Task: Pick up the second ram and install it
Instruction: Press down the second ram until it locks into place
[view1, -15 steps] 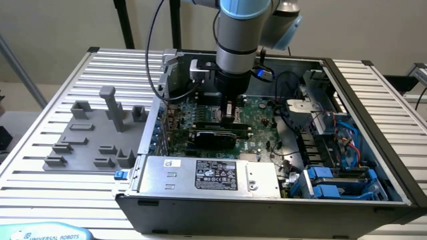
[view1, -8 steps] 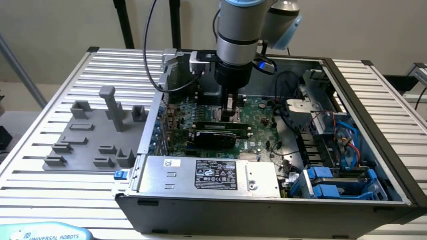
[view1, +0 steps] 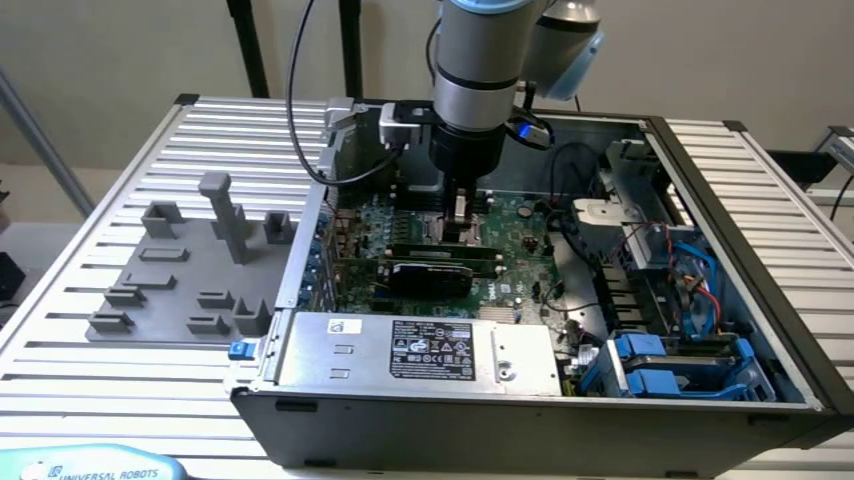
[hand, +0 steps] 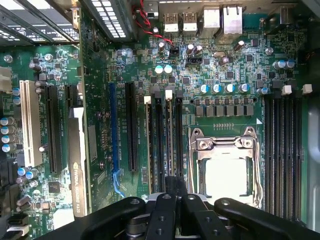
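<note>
My gripper (view1: 461, 232) reaches down into the open computer case and stands low over the green motherboard (view1: 514, 285). Its black fingers (hand: 164, 200) are pressed together, shut. Two slim sticks stand edge-on in the memory slots beside the processor socket. The second ram (hand: 169, 135) runs straight under my fingertips, seated in its slot with a white latch at its far end. Another stick (hand: 150, 145) sits in the neighbouring slot. Whether my fingertips touch the second ram's top edge I cannot tell.
A graphics card (view1: 427, 268) lies across the board close to the gripper. The power supply (view1: 427, 350) fills the case's front, blue drive bays (view1: 667, 365) the exterior view's right. The grey fixture (view1: 187, 270) stands outside the case. Bare slots (hand: 282, 150) flank the processor socket (hand: 225, 165).
</note>
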